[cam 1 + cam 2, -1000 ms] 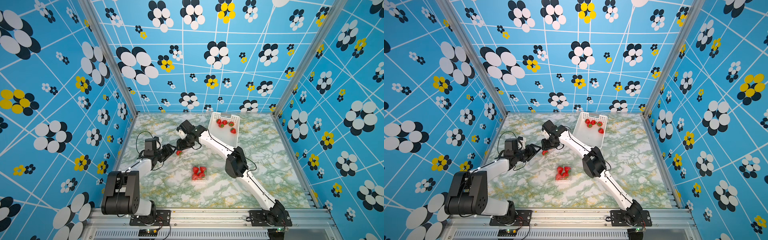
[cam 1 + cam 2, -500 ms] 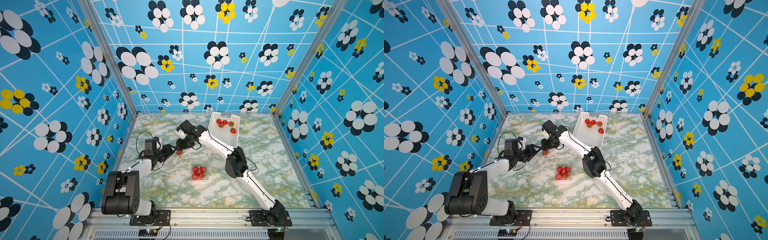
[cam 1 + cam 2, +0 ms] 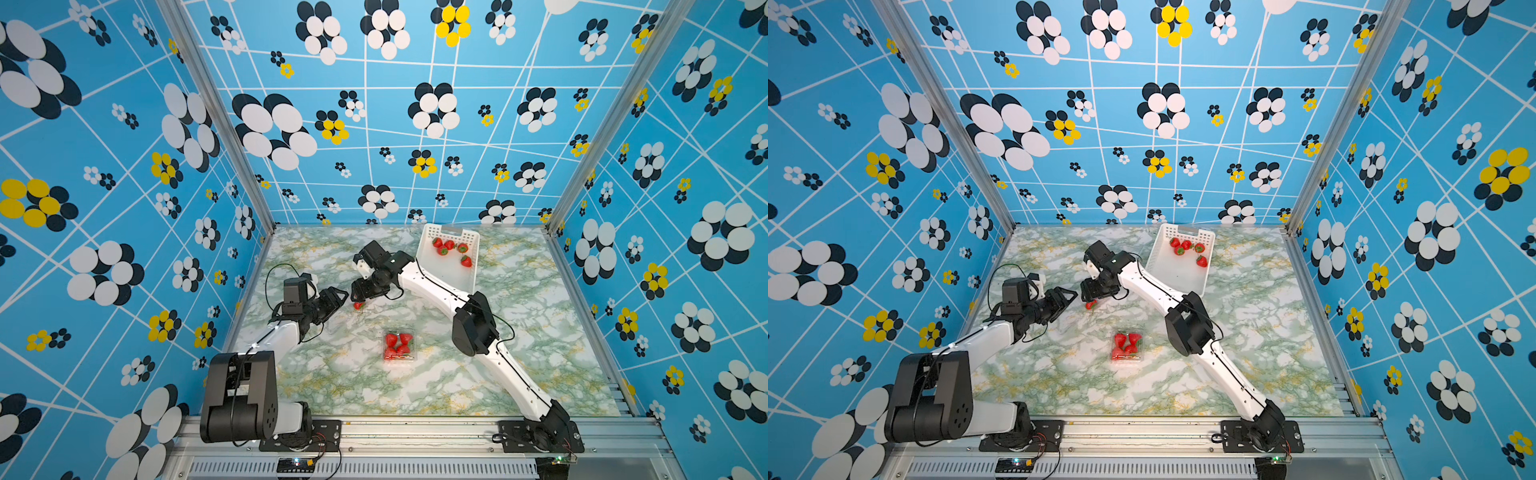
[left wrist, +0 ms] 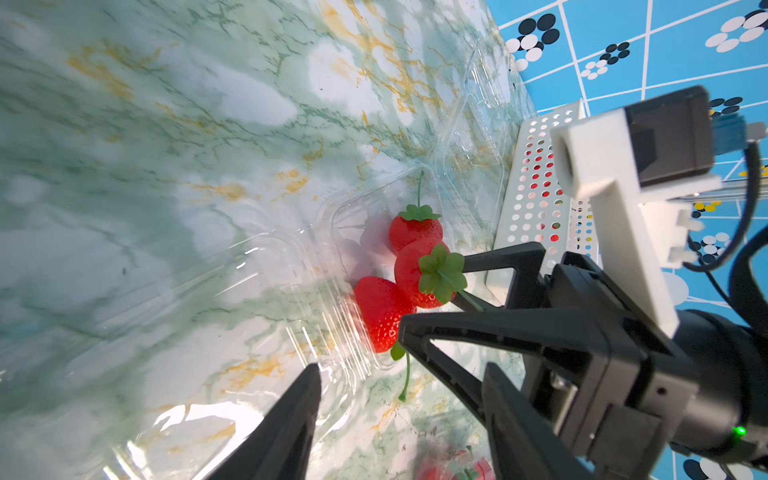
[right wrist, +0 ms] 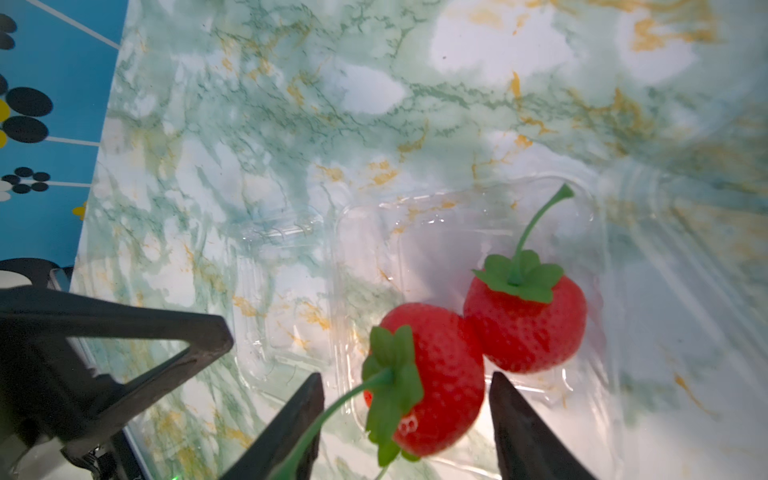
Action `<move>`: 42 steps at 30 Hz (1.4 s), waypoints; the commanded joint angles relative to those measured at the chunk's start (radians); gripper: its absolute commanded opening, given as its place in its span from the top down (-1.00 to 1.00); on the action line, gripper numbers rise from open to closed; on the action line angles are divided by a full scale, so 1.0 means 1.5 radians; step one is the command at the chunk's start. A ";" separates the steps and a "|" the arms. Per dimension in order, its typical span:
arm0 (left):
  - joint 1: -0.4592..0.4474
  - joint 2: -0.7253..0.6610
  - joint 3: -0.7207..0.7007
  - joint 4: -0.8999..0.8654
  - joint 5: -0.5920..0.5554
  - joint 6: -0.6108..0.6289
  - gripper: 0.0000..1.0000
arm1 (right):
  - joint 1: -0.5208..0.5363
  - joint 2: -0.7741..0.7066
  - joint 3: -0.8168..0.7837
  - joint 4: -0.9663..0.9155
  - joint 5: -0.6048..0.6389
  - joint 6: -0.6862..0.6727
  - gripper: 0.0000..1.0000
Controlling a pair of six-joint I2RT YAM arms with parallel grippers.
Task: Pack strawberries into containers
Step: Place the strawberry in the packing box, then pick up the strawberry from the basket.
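The left gripper (image 3: pixel 340 296), well left of the white basket (image 3: pixel 446 274), had its jaws partly apart at the rim of an open clear box (image 4: pixel 357 237); its grip was unclear. The right gripper (image 5: pixel 405 380), nearer the basket, had its jaws spread loosely around a strawberry (image 5: pixel 440 374) lying in that box. A filled box (image 3: pixel 412 332) sat in front of the basket.

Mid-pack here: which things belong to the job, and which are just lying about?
Job:
open container, strawberries inside; filled container; white basket of unpacked strawberries.
Lying about:
marbled table; wired board on front rail.
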 commanded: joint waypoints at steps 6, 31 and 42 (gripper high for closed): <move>0.004 -0.016 -0.006 -0.014 0.008 0.003 -0.27 | -0.005 -0.053 -0.004 0.008 -0.005 -0.019 -0.30; -0.186 0.021 0.192 -0.133 -0.083 0.025 -0.29 | -0.240 -0.259 -0.272 -0.028 0.315 -0.077 -0.12; -0.236 0.104 0.271 -0.128 -0.103 0.017 -0.28 | -0.312 -0.135 -0.125 -0.129 0.458 -0.143 -0.11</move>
